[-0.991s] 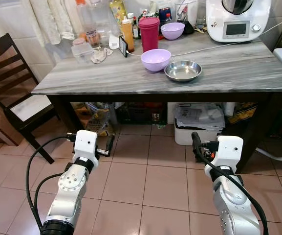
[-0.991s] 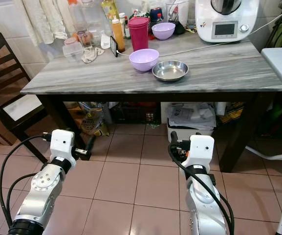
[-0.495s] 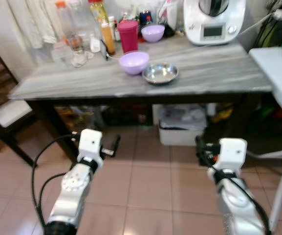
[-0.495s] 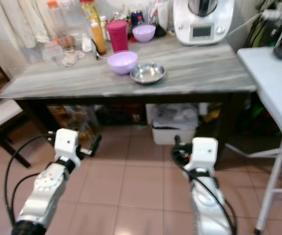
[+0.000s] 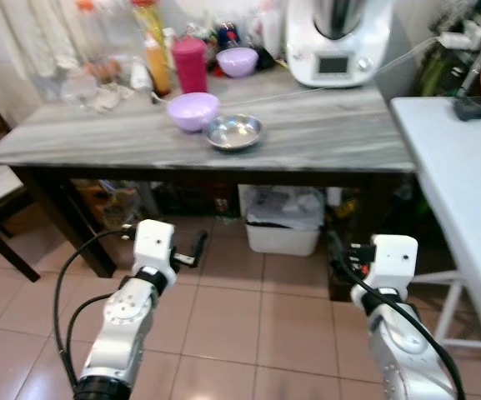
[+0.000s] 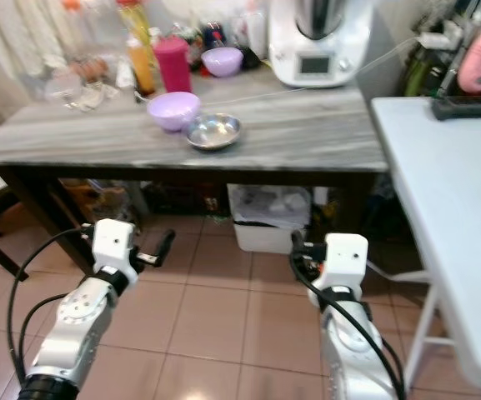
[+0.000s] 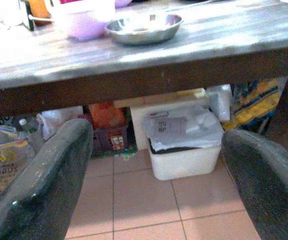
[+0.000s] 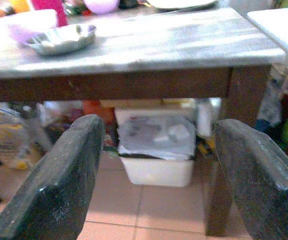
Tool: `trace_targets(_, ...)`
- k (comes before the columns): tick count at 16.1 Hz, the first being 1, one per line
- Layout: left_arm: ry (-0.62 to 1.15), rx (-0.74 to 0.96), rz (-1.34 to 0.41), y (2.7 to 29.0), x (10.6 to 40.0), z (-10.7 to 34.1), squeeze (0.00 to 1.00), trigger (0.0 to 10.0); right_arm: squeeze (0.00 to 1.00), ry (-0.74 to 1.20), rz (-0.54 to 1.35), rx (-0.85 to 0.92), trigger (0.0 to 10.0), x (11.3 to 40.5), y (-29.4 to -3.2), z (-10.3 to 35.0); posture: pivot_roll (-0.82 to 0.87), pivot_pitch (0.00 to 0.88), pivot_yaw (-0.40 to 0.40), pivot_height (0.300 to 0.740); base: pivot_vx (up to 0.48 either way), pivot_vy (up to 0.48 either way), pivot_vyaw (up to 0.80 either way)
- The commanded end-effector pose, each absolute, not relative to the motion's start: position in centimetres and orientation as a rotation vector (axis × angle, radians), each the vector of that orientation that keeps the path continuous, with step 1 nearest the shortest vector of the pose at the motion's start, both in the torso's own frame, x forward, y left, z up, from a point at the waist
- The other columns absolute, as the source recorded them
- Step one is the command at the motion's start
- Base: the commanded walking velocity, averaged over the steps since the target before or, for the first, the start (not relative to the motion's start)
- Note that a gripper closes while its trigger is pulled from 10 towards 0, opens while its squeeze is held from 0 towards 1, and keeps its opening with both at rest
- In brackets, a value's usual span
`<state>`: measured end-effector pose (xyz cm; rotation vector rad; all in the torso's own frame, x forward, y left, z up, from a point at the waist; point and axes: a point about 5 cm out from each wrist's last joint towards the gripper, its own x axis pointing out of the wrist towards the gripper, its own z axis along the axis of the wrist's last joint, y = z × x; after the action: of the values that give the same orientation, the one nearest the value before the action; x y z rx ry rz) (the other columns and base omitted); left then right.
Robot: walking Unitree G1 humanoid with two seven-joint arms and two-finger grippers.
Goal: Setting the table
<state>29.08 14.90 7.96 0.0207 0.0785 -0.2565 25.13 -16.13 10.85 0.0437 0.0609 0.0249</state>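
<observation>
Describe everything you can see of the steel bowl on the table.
The steel bowl is shallow, round and shiny, with a thin rolled rim, and looks empty. It sits upright on the grey marbled table, toward the front edge, touching or nearly touching the lilac bowl beside it on the robot's left. A white cable runs behind it. Neither gripper is near it.

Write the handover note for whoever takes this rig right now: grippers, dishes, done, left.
Left gripper and right gripper: both open, empty, held low in front of the grey table.
Dishes: steel bowl touching the near purple bowl; second purple bowl and pink cup at the back, by the white appliance.
White table stands to the robot's right.
Done: nothing picked up.
Left: probably approach, grasp the dishes and lay them out.
</observation>
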Motion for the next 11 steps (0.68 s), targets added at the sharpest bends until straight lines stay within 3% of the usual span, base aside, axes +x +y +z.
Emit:
trace_targets(1,0.045,0.011,-0.275,14.6,29.4,8.9,0.00,10.0,0.00,0.058,0.026,0.042,10.0,25.3,-16.3,11.3,-0.33,0.000,0.123,0.740,0.000,0.000,0.00)
trace_targets(2,0.046,0.010,-0.275,14.5,29.5,9.0,0.00,10.0,0.00,0.061,0.026,0.040,10.0,25.3,-16.3,11.3,-0.33,0.000,0.123,0.740,0.000,0.000,0.00)
trace_targets(5,0.050,-0.012,-0.296,14.0,29.6,9.0,0.00,10.0,0.00,0.068,0.010,0.051,10.0,25.2,-16.4,11.1,-0.34,0.000,0.135,0.740,0.000,0.000,-0.80)
trace_targets(11,0.058,-0.006,-0.350,13.5,29.6,9.3,0.00,10.0,0.00,0.057,-0.017,0.068,10.0,25.0,-16.2,11.0,-0.34,0.000,0.180,0.740,0.000,0.000,0.00)
